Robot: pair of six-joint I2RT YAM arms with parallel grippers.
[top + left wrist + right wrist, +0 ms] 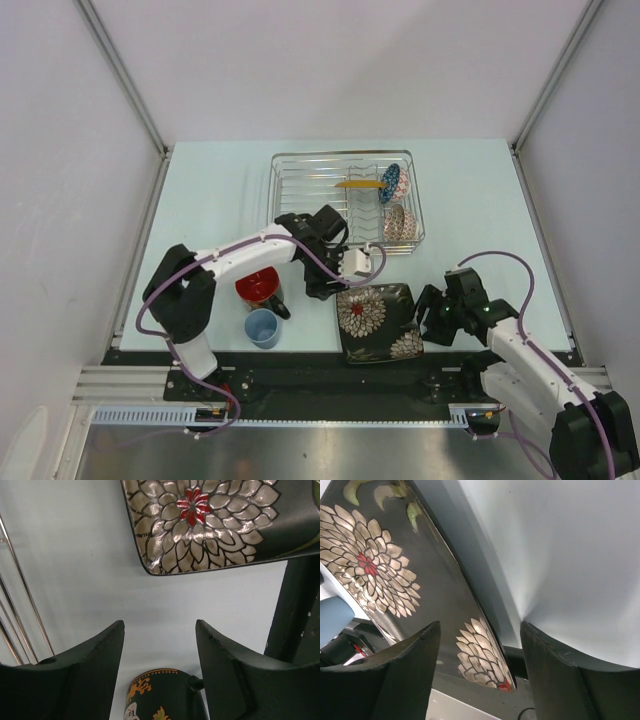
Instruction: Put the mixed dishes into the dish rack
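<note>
We see the dark square floral plate [378,318] on the worktop [215,200], on the near side of the dish rack [300,158]. The right pincer [480,630] stands apart, astride the plate's right rim. The left pincer [160,630], also apart and empty, hovers between plate and skull-print mug [258,285]. The light-blue cup [262,327] sits just beside the mug. The rack's right side holds the yellow plate [358,184], blue-patterned bowl [390,183] and pinkish bowl [399,223].

Robotics lab cell, white panel walls [340,60], aluminium frame rails [120,75], two table-mounted arms [245,250]
</note>
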